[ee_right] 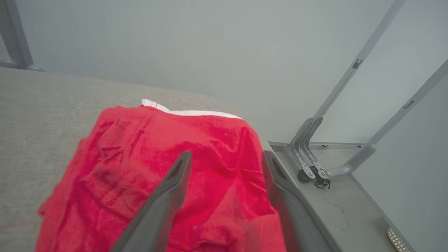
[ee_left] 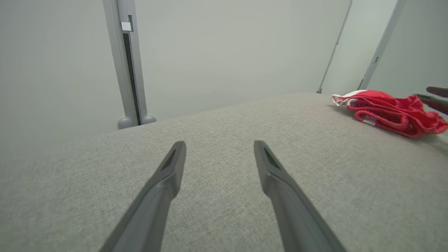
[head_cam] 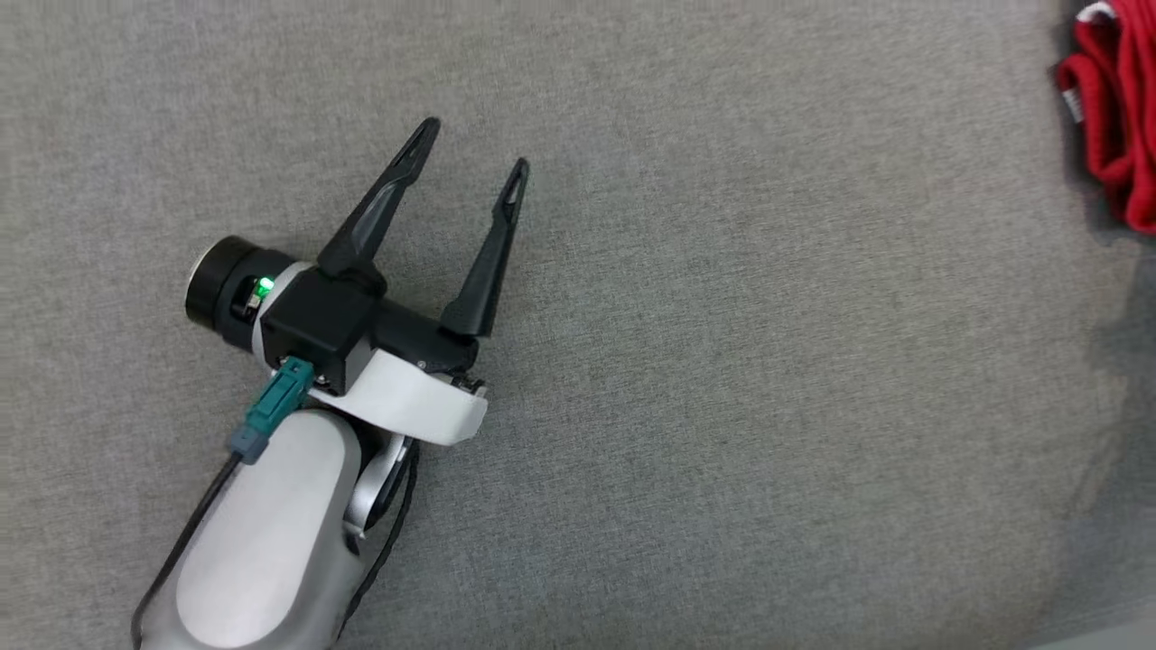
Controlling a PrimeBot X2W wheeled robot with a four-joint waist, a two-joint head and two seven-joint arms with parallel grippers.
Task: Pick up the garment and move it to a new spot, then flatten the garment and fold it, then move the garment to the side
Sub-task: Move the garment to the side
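**Red garment at the desk's right edge, both hands apart**

Head view: the left hand point(head_cam: 476, 146), fingers spread, hovers over the grey cloth-covered desk point(head_cam: 722, 361). The bunched red garment point(head_cam: 1115, 117) lies far right.

Left wrist view: the garment is well apart.

Right wrist view: the right hand point(ee_right: 225, 157), fingers apart, is over the garment. Blur hides any contact.

The red garment point(head_cam: 1115, 117) runs off the head view's right edge; the right pincer point(ee_right: 226, 155) looks blurred
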